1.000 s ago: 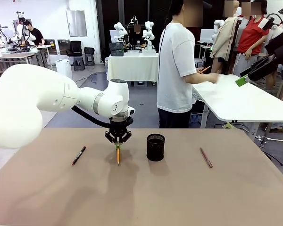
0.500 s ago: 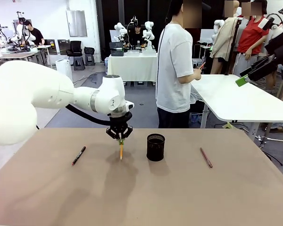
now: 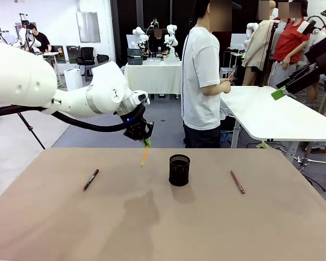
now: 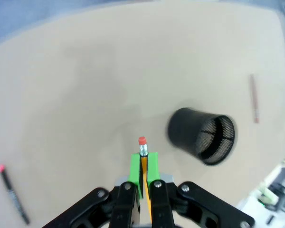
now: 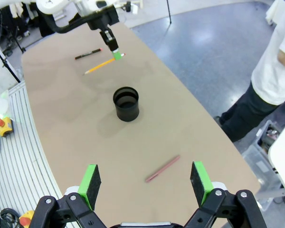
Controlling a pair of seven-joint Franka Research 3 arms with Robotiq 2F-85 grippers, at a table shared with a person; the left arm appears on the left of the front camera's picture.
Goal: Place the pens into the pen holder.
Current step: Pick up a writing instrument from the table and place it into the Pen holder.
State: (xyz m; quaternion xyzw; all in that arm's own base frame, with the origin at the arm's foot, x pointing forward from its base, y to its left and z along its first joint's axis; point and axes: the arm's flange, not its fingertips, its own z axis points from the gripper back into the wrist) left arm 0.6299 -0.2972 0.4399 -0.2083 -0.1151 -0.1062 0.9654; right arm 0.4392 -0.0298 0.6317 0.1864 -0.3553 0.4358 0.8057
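The tabletop is a plain matte tan. The pencil is orange-yellow, with a silver band and a red eraser tip. The pen holder is black wire mesh, its weave showing as a fine grid. The black pen has red at its end; the third pen is reddish-brown. The left hand and right hand are black with bright green pads. The left arm is glossy white.
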